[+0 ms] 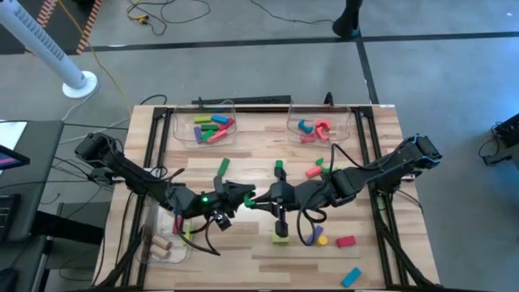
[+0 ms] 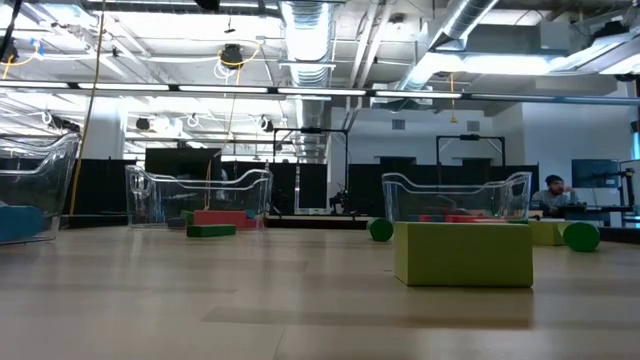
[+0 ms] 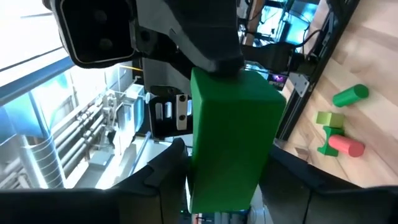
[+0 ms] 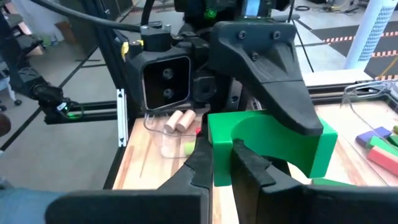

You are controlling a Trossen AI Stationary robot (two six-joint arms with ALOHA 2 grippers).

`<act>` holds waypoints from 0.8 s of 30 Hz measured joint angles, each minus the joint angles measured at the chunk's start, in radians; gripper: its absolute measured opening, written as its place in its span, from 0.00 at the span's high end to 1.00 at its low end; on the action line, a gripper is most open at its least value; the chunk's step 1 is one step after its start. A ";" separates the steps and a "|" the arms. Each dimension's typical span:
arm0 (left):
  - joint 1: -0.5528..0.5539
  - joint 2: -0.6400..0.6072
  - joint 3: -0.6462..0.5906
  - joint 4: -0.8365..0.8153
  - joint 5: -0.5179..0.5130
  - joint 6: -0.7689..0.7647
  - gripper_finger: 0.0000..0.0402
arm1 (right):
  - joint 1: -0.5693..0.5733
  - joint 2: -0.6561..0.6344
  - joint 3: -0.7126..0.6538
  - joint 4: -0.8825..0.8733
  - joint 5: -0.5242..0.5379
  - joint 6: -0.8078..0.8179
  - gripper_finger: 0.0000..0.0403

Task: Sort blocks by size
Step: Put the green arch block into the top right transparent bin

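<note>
A green arch block (image 1: 250, 199) hangs above the middle of the table between my two grippers, which meet there. My left gripper (image 1: 241, 195) comes from the table's left and has the block (image 3: 230, 124) between its fingers. My right gripper (image 1: 262, 198) comes from the right and is shut on the other end of the block (image 4: 273, 137). Other blocks lie loose on the table: a green bar (image 1: 222, 167), a lime cube (image 1: 280, 238), a red one (image 1: 345, 241) and a blue one (image 1: 350, 276). My left gripper pinches the arch block between its two fingers, one on each of two opposite sides (image 3: 202, 180), at the end toward the table's left. The fingers come level from the left. The block is lifted clear of the table. My right gripper pinches one leg of the arch (image 4: 221, 149) between its two fingers, one finger (image 4: 252, 168) in the hollow and one outside. The fingers come about level from the table's right. The block hangs clear of the table.
A clear bin (image 1: 212, 126) with several coloured blocks stands at the far left, another (image 1: 318, 126) with red and blue arches at the far right. A third bin (image 1: 162, 243) with wooden cylinders sits at the near left. The lime cube (image 2: 463, 254) lies under the grippers.
</note>
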 joint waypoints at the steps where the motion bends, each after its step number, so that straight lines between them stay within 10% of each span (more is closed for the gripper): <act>1: 0.000 0.000 0.000 0.001 -0.002 0.000 0.57 | -0.003 0.000 0.000 0.001 0.000 0.000 0.86; 24: 0.000 0.000 0.000 0.039 -0.056 0.036 0.66 | -0.004 0.000 0.000 0.027 0.007 0.000 0.84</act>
